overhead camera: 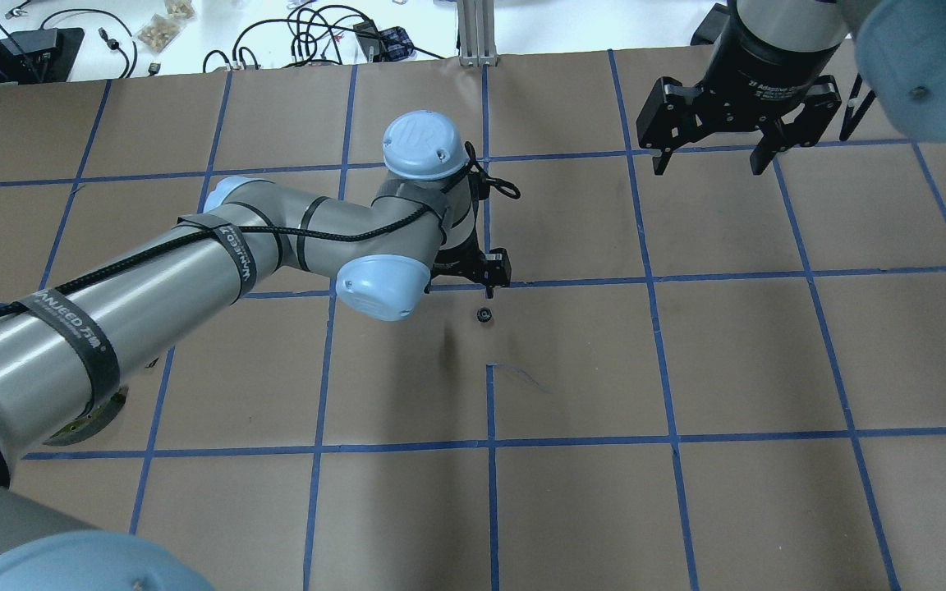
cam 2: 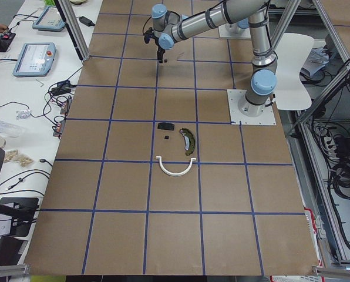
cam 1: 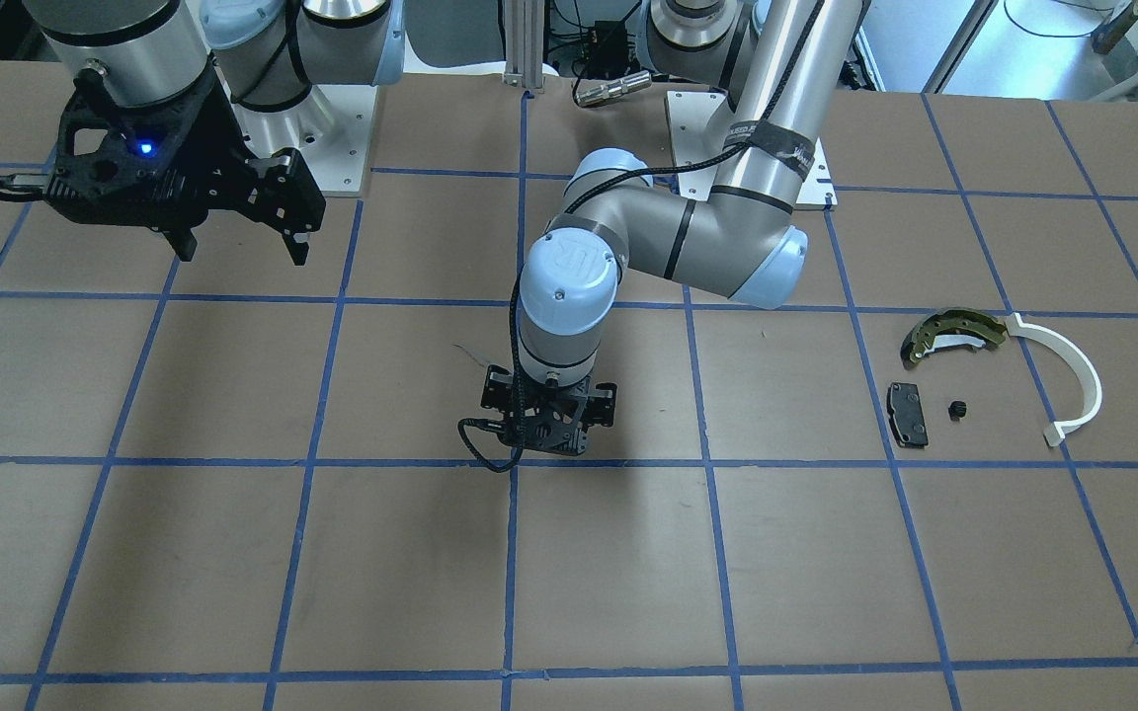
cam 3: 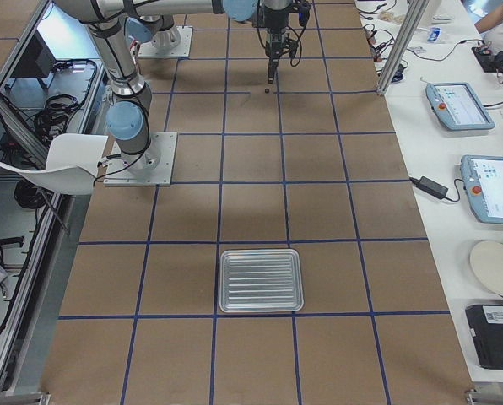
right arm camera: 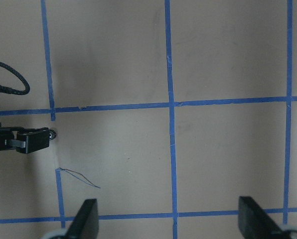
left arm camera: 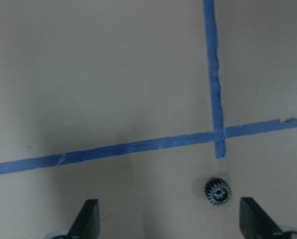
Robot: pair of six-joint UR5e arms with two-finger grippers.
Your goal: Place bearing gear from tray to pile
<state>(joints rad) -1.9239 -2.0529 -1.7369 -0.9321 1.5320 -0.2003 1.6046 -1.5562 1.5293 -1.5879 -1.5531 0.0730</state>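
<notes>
left wrist view: left pincer [left arm camera: 168,221] released, bearing gear [left arm camera: 218,191] on the worktop [left arm camera: 113,74] between its fingers, touching neither. overhead: right pincer [overhead camera: 711,167] released, raised, well apart. front view: pile [cam 1: 979,328] far aside, holding a second gear [cam 1: 958,409].

Table [overhead camera: 686,369] – matt brown paper, blue tape lines [overhead camera: 727,277]. Tray [cam 3: 261,280] ribbed bright metal. Bearing gear [left arm camera: 218,191] matt black, toothed – shiny hub

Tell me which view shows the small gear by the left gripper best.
Left wrist: the gear is close, teeth clear. Overhead, right wrist and right side show only a speck; the front view hides it.
</notes>
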